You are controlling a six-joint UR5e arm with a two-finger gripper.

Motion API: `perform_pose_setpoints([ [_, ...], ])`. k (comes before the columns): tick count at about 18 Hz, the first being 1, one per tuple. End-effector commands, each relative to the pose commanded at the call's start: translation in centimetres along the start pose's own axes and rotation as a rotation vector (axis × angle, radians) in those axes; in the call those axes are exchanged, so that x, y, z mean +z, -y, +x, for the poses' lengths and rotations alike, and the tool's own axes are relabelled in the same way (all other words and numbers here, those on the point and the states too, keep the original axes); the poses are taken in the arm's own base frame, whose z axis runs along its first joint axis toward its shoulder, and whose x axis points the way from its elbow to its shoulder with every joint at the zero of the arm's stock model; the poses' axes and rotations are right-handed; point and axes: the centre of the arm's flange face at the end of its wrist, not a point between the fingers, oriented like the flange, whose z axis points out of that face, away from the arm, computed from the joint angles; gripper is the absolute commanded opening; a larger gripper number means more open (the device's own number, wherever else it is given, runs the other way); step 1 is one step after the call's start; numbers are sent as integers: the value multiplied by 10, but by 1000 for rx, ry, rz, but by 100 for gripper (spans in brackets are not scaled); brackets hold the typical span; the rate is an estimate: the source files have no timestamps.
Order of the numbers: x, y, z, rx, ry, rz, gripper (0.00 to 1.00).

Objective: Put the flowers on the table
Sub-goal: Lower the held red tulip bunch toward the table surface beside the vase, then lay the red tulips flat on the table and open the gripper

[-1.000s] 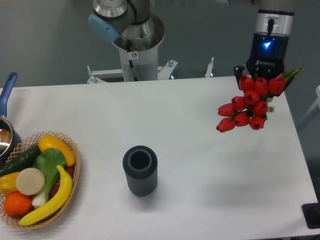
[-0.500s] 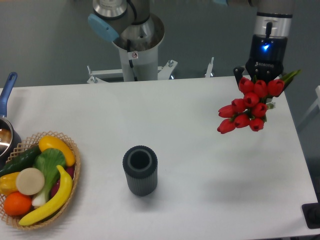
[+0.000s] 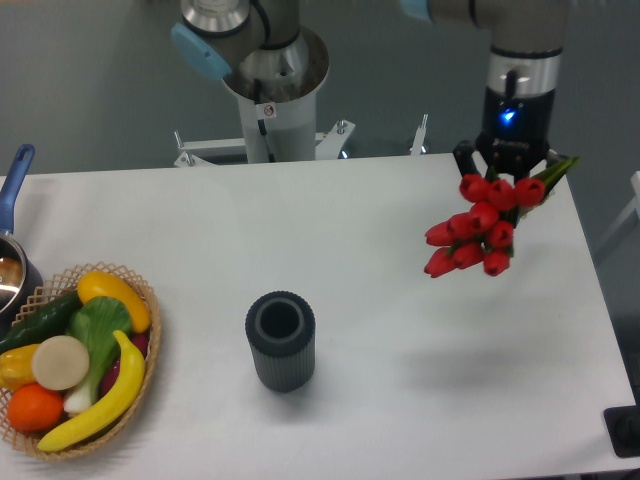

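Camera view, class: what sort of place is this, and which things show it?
Probably a robotics lab or test bench. A robot arm's gripper holds the flowers over a plain white table set with props: a dark cylinder and a basket of plastic produce.

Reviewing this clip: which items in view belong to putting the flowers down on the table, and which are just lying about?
Part of the job:
- flowers, held in the gripper
- table, where they go

Just lying about:
- dark cylinder
- wicker basket of plastic fruit and vegetables
- pot at the left edge
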Motion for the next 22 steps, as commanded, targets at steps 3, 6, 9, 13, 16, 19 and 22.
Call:
perform_pose_setpoints([
  [3,22,13,12,39,-28,-66,39],
  [6,49,23,21,62,-70,-82,39],
  [9,68,27,24,74,-98,-92,39],
  [13,104,28,31,83,-154,-112,39],
  [16,124,23,37,90,-183,-154,39],
  [19,134,21,38,95,-193,-174,39],
  [22,144,20,39,96,-208,-177,39],
])
